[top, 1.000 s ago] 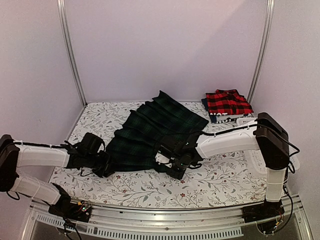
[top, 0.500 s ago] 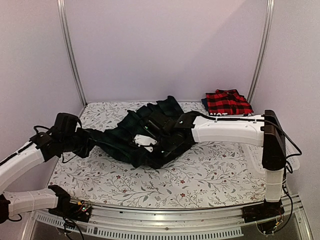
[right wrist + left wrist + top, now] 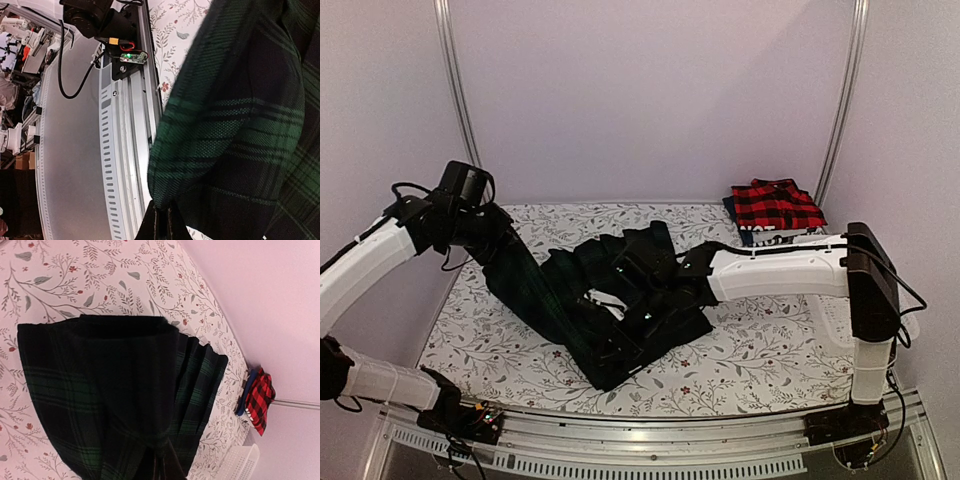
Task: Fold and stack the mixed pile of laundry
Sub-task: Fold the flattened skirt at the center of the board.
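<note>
Top view: plaid [image 3: 552,300], flat on the bench [image 3: 760,350] a second ago, now hangs raised between left pincer [image 3: 492,233] at 10 o'clock and right pincer [image 3: 632,305] at centre. Left wrist: pincer closed on a plaid edge. Right wrist: pincer clamps the hem. Judged ready for folding.

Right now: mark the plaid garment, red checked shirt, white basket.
plaid garment [image 3: 555,305], top view, stretched middle panel.
red checked shirt [image 3: 775,208], top view, folded top face.
white basket [image 3: 239,463], left wrist view, lattice wall.
</note>
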Robot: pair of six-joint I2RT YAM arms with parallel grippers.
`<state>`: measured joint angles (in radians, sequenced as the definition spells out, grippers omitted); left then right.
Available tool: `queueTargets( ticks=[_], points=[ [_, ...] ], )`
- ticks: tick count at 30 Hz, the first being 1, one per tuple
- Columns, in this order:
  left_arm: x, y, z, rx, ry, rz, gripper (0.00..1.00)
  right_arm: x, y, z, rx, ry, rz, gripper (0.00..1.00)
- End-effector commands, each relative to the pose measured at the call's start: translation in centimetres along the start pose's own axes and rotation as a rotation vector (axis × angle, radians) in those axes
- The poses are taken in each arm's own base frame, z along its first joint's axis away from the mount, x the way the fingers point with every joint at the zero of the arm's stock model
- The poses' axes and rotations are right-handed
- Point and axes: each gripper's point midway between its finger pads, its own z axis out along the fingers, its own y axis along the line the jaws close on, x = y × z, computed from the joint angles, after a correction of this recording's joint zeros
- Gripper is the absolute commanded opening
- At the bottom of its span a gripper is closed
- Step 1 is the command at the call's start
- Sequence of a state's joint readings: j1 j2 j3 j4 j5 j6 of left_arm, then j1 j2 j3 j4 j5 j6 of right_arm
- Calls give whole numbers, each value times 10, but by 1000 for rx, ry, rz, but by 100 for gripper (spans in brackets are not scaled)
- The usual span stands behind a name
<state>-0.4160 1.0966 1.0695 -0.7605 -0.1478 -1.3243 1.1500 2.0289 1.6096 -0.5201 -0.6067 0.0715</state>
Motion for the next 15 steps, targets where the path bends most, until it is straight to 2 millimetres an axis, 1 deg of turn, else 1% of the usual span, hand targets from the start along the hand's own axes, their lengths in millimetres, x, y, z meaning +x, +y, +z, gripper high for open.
queueTargets(
  ticks=[1, 2, 3, 4, 6, 11, 12, 13, 15],
  points=[
    [-6, -66, 25, 95, 16, 195, 0, -21, 5, -53, -72, -183, 86, 0],
    [-3, -79, 34, 116, 29, 212, 0, -20, 1, -58, -75, -200, 106, 0],
    [-1, -92, 41, 139, 38, 227, 0, -20, -1, -68, -74, -223, 115, 0],
    [2, -103, 49, 155, 49, 243, 0, -16, -7, -72, -69, -234, 141, 0],
    [9, -124, 64, 183, 64, 274, 0, -13, -15, -89, -61, -278, 166, 0],
    [25, -176, 97, 250, 93, 349, 0, 4, -40, -124, -92, -376, 272, 0],
    [32, -187, 105, 276, 117, 367, 0, 14, -47, -127, -101, -382, 300, 0],
    [39, -198, 111, 298, 131, 387, 0, 18, -55, -133, -109, -408, 324, 0],
    [56, -215, 130, 315, 161, 438, 0, 27, -64, -141, -119, -435, 368, 0]
  ],
)
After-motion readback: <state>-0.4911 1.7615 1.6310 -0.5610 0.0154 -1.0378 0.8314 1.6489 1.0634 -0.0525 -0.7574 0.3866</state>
